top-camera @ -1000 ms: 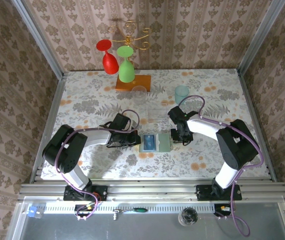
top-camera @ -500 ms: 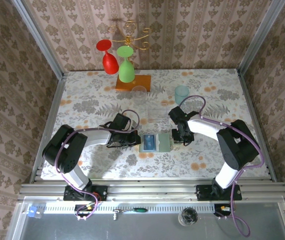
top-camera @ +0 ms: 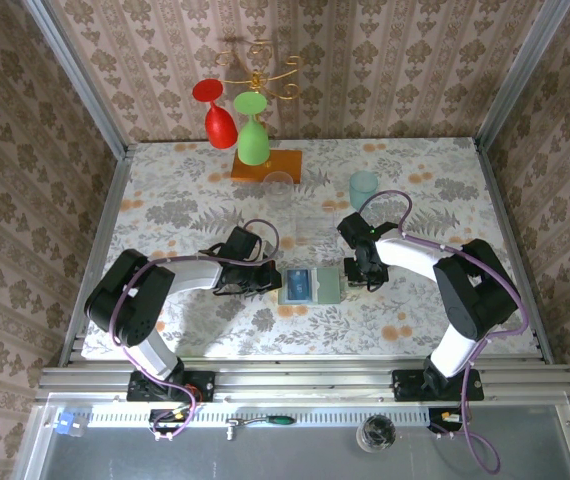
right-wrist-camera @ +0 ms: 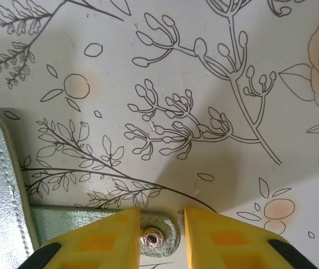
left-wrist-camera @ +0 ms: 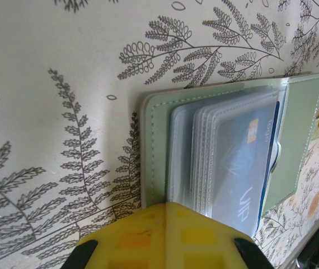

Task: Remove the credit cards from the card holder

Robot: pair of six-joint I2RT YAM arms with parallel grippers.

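The card holder [top-camera: 327,287] lies open on the table between the arms, pale green with clear sleeves. A blue credit card [left-wrist-camera: 239,162] sits in the top sleeve [top-camera: 299,285]; the red card is hidden. My left gripper [top-camera: 271,281] is shut, its yellow tips [left-wrist-camera: 168,206] resting on the near edge of the holder's left panel [left-wrist-camera: 154,145]. My right gripper [top-camera: 351,272] stands narrowly open [right-wrist-camera: 160,216] astride the holder's snap tab [right-wrist-camera: 159,238], which lies flat on the table. The left finger touches the tab and a small gap shows at the right finger.
A pale teal cup [top-camera: 364,186] and a clear glass [top-camera: 279,185] stand behind the holder. A red glass [top-camera: 217,115] and a green glass [top-camera: 253,135] hang from a gold rack on an orange base [top-camera: 266,165] at the back. Metal rails edge the table.
My right gripper has edged slightly to the right. The holder and the left gripper have not moved.
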